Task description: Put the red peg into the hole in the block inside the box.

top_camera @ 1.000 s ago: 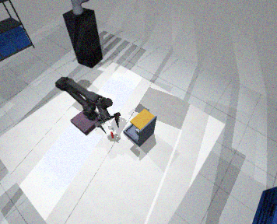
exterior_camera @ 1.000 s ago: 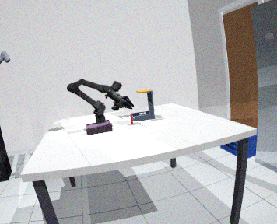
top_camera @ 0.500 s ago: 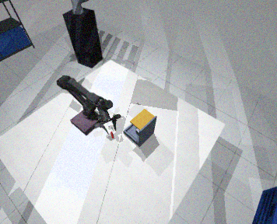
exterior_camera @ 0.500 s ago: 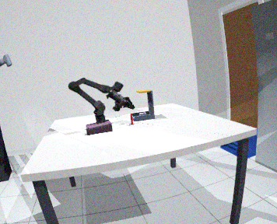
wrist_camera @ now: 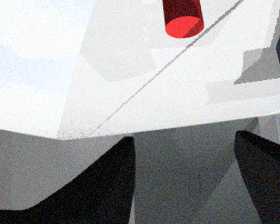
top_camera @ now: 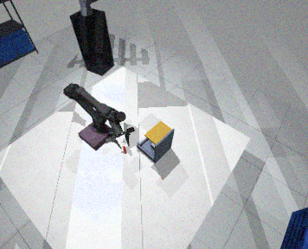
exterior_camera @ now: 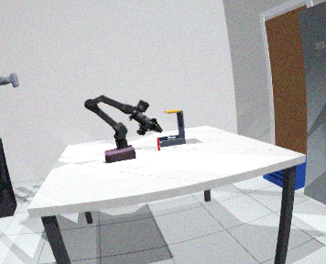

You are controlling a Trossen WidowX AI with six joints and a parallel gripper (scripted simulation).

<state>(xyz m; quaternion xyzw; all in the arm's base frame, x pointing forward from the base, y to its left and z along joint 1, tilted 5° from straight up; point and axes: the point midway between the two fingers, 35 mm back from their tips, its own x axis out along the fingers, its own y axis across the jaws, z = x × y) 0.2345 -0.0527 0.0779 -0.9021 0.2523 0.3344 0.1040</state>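
The red peg stands upright on the table, just outside the box. The box is dark grey-blue with a tall back wall; a sliver shows at the wrist view's right edge. Its yellow roof sticks out from the top of that wall. The block and its hole cannot be made out clearly. My gripper is partly open and empty. In the exterior view its fingertips are above the peg's height; in the wrist view the peg is beyond the tips.
The arm's base stands on a purple block on the white table. The box is beside the gripper, with its roof at the right in the top and exterior views. A dark pedestal stands off the table.
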